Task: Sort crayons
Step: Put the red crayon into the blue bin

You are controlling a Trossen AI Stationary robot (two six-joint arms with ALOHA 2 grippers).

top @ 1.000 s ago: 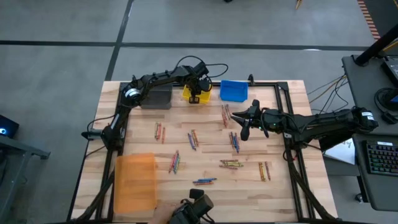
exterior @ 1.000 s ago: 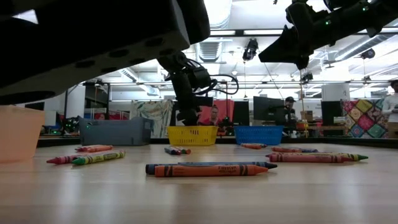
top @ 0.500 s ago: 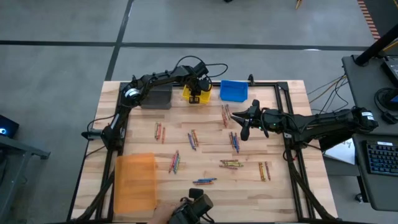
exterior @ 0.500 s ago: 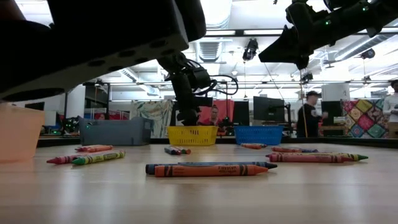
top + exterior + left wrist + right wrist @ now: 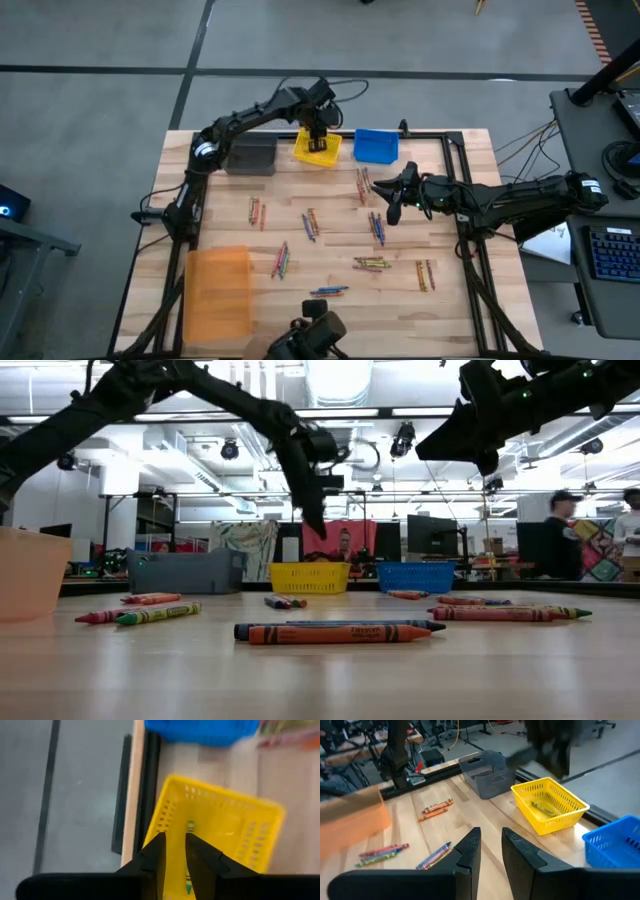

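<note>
Since the earlier frame the left gripper (image 5: 318,139) has risen above the yellow bin (image 5: 317,150), seen from overhead; the right gripper (image 5: 393,207) hovers over scattered crayons (image 5: 372,263). From the left wrist, narrowly parted fingers (image 5: 153,857) frame a yellow-green crayon (image 5: 190,826) lying in the bin. From the right wrist, empty fingers (image 5: 468,851) stand slightly apart above the table (image 5: 485,820).

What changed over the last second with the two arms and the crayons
The left gripper has risen above the yellow bin, and its fingers, shut a second ago, now stand slightly apart with nothing between them. A yellow-green crayon lies in the bin below it, so one was likely just dropped. The right gripper has stayed hovering over the table's middle, holding nothing. The crayons on the table and the other bins have not moved.
</note>
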